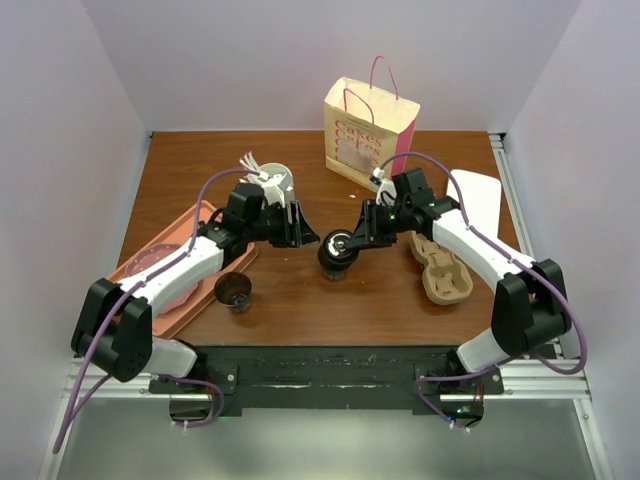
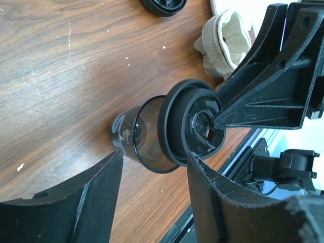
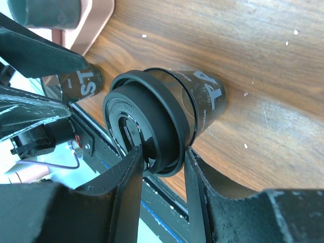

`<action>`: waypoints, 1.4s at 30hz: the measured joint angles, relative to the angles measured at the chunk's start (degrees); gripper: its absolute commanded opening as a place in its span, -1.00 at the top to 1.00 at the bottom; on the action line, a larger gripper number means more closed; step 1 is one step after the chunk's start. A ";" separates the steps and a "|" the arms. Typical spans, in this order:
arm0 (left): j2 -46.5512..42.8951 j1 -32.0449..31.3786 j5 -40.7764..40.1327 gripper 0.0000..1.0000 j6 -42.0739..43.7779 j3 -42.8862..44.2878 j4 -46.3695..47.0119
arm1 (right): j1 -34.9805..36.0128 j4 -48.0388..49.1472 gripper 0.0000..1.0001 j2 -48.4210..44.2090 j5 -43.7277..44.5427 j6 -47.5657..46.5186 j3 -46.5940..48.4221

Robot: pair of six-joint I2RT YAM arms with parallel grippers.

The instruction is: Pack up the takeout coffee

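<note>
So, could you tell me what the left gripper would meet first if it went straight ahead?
Probably the takeout coffee, straight ahead of the open left gripper, its lid rim pinched by the right gripper; how near is unclear.

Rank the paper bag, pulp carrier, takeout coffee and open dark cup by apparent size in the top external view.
1. paper bag
2. pulp carrier
3. takeout coffee and open dark cup: these look about alike, so they are not ranked.

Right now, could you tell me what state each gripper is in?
Left gripper: open, holding nothing.
Right gripper: closed on the rim of the black lid of the takeout coffee.
</note>
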 measured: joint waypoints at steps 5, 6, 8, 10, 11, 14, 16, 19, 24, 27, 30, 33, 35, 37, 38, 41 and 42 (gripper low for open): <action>0.66 -0.04 -0.28 -0.17 0.57 0.44 -0.26 | 1.53 -0.79 0.40 1.57 0.59 -0.07 0.66; 0.83 -0.04 -0.26 -0.17 0.59 0.44 -0.26 | 1.70 -0.92 0.39 1.73 0.59 -0.07 0.66; 1.31 -0.04 -0.26 -0.17 0.63 0.46 -0.28 | 2.10 -1.18 0.39 2.03 0.61 -0.07 0.68; 1.95 -0.07 -0.24 -0.16 0.70 0.48 -0.28 | 2.29 -1.42 0.38 2.21 0.72 -0.09 0.76; 2.32 -0.11 -0.24 -0.16 0.81 0.52 -0.31 | 2.34 -1.75 0.37 2.27 0.90 -0.13 0.94; 3.19 -0.22 -0.24 -0.16 1.05 0.63 -0.33 | 2.34 -2.51 0.36 2.49 1.11 -0.33 1.77; 3.63 -0.42 -0.24 -0.16 1.09 0.70 -0.33 | 2.34 -2.86 0.35 2.97 1.25 -0.44 2.56; 4.26 -0.83 -0.24 -0.15 1.16 0.90 -0.37 | 2.34 -3.10 0.35 3.54 1.77 -0.61 3.04; 4.98 -1.18 -0.22 -0.14 1.29 0.98 -0.44 | 2.43 -4.04 0.32 4.68 2.08 -1.03 3.74; 5.42 -1.18 -0.26 -0.14 1.31 0.98 -0.46 | 2.58 -4.39 0.30 5.18 2.12 -1.18 3.91; 5.64 -1.18 -0.28 -0.13 1.57 0.98 -0.59 | 2.73 -4.57 0.30 5.33 2.10 -1.33 3.91; 5.73 -1.18 -0.33 -0.13 2.08 0.98 -0.66 | 2.73 -4.63 0.27 5.75 2.10 -1.40 4.13; 5.73 -1.18 -0.46 -0.13 2.25 0.98 -0.72 | 2.80 -4.63 0.26 5.90 2.10 -1.40 4.17; 5.73 -1.18 -0.48 -0.13 2.49 0.98 -0.72 | 2.84 -4.63 0.24 5.90 2.10 -1.40 4.20; 5.73 -1.18 -0.48 -0.13 2.51 0.98 -0.74 | 2.84 -4.63 0.24 5.90 2.12 -1.38 4.22; 5.73 -1.18 -0.48 -0.13 2.54 0.98 -0.94 | 2.91 -4.63 0.24 5.95 2.10 -1.38 4.24; 5.73 -1.18 -0.50 -0.13 2.54 1.01 -1.09 | 2.95 -4.61 0.26 5.95 2.12 -1.38 4.24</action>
